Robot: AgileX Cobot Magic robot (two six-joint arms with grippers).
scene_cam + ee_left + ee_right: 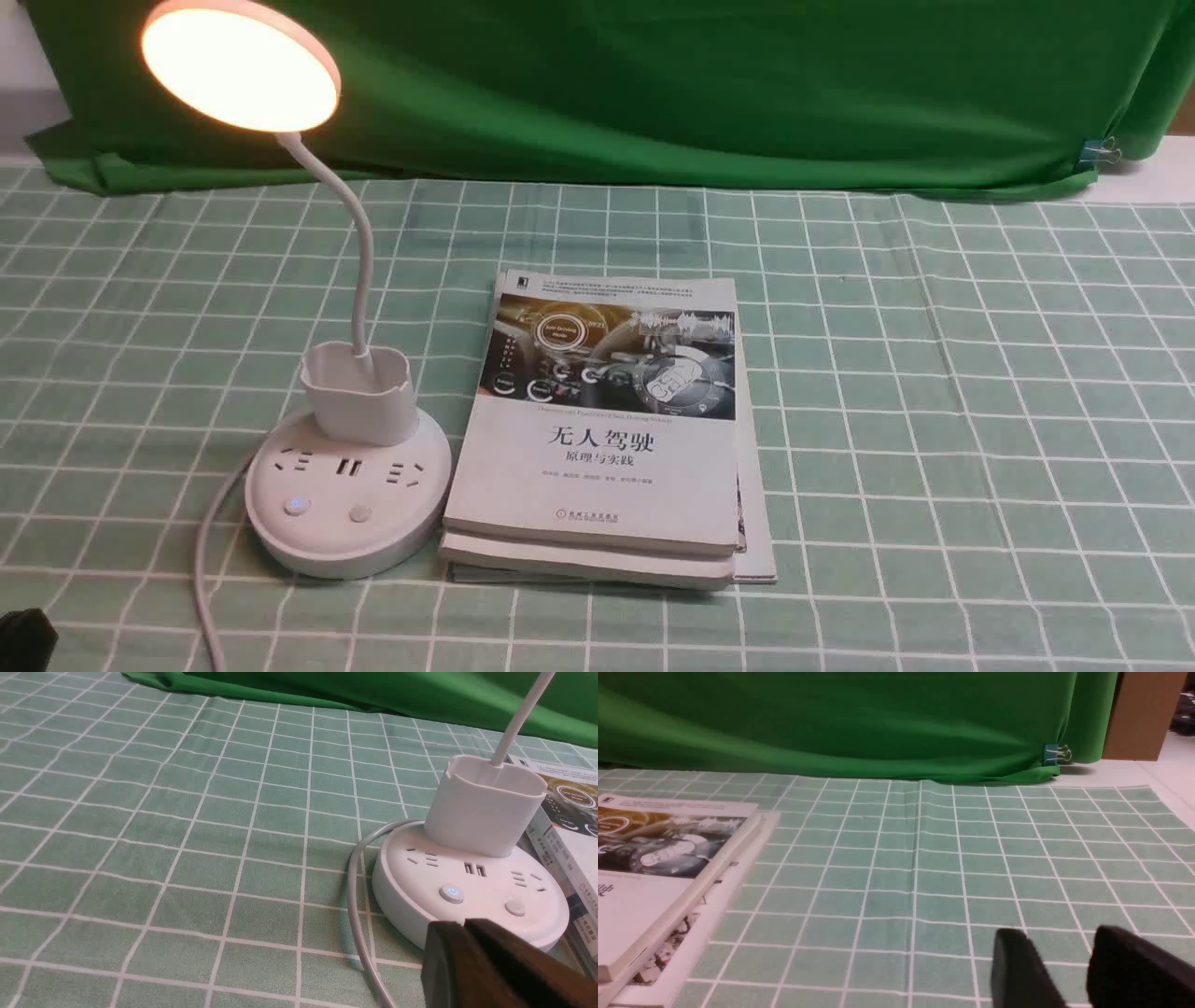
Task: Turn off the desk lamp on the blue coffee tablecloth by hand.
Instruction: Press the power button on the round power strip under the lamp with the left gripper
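Lit desk lamp on the pale green tablecloth, left side
One lamp, two buttons, book stack just beside; open cloth to the right. By the base the left hand is pinched together, the right hand spread, both empty.

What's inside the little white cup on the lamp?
Only the thin white neck of the desk lamp shows, going down into the cup. Nothing else pokes out. The cup's own front wall hides its bottom, so something small could lie there unseen.

White round-based desk lamp: smooth, satin plastic. Pale green gridded tablecloth: matt cloth. Stacked white books: glossy paper covers.
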